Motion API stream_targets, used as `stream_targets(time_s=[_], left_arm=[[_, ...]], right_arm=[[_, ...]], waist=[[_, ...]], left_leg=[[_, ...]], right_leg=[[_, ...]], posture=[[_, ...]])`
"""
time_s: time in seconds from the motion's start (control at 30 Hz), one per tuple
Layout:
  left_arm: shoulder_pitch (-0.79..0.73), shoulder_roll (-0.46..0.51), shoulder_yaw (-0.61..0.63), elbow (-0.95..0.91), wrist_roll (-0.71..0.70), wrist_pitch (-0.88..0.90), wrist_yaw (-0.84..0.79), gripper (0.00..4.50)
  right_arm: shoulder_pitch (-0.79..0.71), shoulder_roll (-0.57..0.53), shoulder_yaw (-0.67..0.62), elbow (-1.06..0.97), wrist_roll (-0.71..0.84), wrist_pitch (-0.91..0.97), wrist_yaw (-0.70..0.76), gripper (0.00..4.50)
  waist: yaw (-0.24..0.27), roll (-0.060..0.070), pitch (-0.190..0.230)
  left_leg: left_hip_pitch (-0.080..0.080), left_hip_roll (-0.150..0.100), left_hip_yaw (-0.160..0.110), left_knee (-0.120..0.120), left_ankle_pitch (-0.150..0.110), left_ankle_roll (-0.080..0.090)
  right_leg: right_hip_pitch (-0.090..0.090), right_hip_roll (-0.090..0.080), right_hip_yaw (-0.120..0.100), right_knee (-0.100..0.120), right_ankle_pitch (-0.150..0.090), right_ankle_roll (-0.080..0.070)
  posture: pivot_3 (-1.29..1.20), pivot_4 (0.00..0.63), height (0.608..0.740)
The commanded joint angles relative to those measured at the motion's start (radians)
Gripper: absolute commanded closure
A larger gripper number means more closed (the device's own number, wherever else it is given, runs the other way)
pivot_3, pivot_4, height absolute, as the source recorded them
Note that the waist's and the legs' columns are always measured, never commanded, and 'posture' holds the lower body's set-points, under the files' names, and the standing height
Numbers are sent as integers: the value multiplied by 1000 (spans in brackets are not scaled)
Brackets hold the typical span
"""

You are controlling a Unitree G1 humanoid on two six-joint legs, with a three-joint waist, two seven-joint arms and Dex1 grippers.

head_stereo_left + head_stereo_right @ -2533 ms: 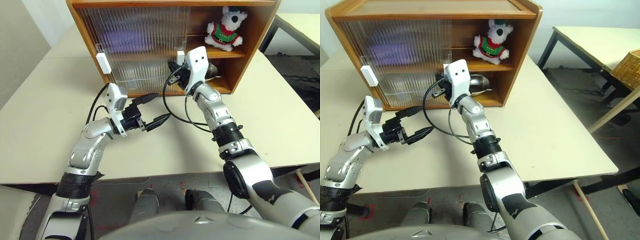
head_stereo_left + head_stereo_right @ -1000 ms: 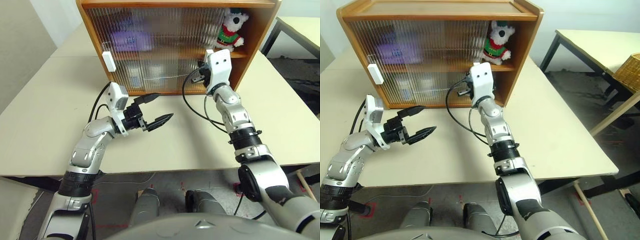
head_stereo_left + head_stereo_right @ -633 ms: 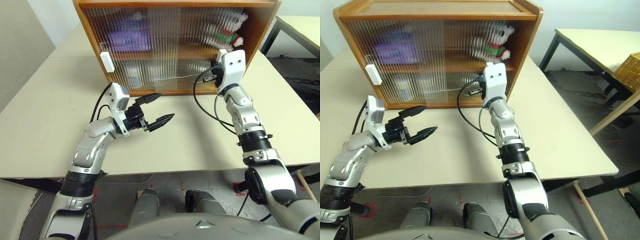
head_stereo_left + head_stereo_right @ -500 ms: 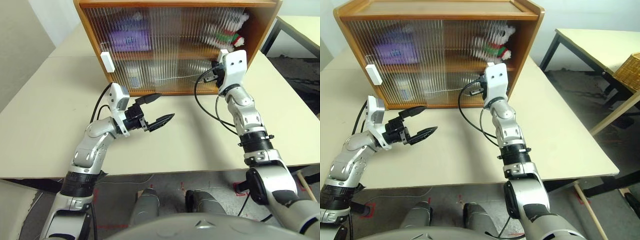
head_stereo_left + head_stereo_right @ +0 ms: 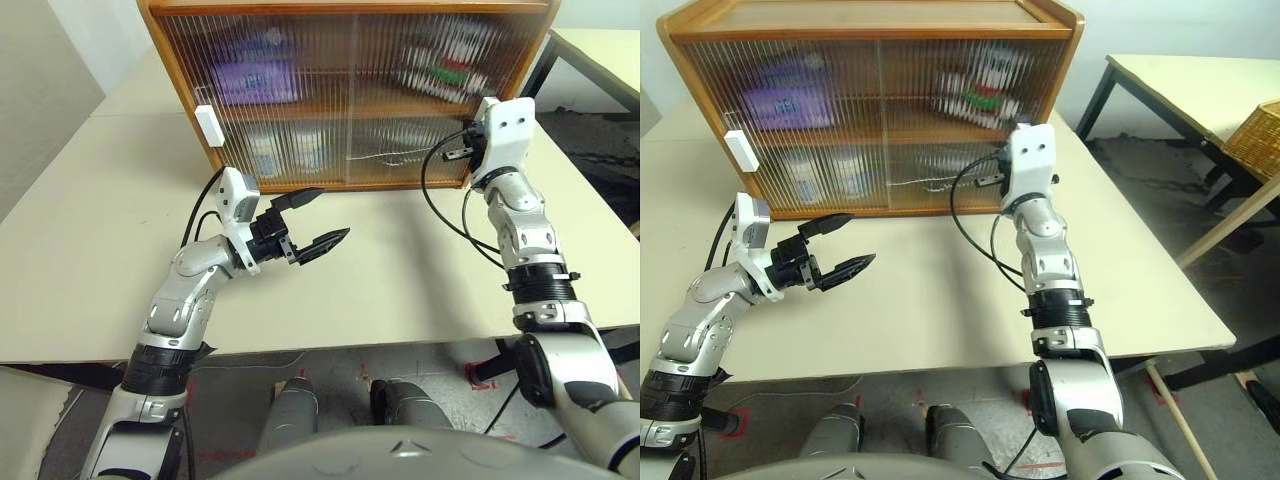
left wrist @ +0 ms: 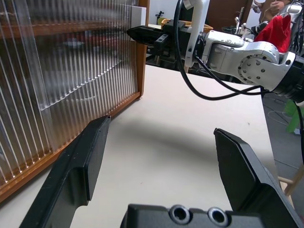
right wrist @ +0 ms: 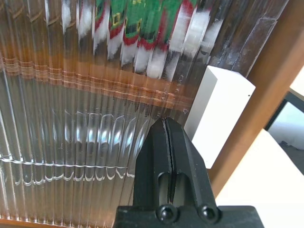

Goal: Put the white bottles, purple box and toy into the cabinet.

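Observation:
The wooden cabinet [image 5: 500, 90] stands at the back of the table, and its ribbed sliding doors cover the whole front. Behind the left door, the purple box [image 5: 255, 78] blurs on the upper shelf and two white bottles [image 5: 265, 155] on the lower one. The toy [image 7: 137, 23] shows as red, green and white streaks behind the right door. My right gripper [image 7: 166, 130] is shut and empty, its tips at that door beside its white handle [image 7: 218, 114]. My left gripper [image 5: 330, 213] hangs open and empty over the table in front of the cabinet.
The left door's white handle [image 5: 207, 124] sticks out at the cabinet's left end. Bare tabletop [image 5: 400, 270] spreads between the arms. A second table [image 5: 1200, 90] and a wicker basket [image 5: 1255, 125] stand off to the right, across a gap of floor.
My right gripper has moved right along the cabinet front, and the right door has slid with it, covering the toy and the open end. The left arm has stayed still.

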Motion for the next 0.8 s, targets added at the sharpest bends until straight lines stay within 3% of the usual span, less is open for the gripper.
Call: stream_targets(time_s=[0.03, 0.43, 0.8], left_arm=[[7, -2, -13, -5, 15, 3, 2, 0], [5, -1, -12, 2, 16, -1, -2, 0], [12, 0, -8, 2, 15, -3, -1, 0]], right_arm=[[14, -17, -23, 17, -5, 7, -18, 4457], [35, -26, -16, -8, -5, 12, -15, 4457], [245, 41, 25, -377, 14, 160, 8, 4457]], waist=[[0, 0, 0], [5, 0, 0], [1, 0, 0]], left_leg=[[0, 0, 0, 0, 0, 0], [0, 0, 0, 0, 0, 0], [0, 0, 0, -1, -1, -2]], right_leg=[[0, 0, 0, 0, 0, 0], [0, 0, 0, 0, -1, 1], [0, 0, 0, -1, -4, 2]], posture=[[131, 101, 740], [127, 99, 740], [130, 101, 740]])
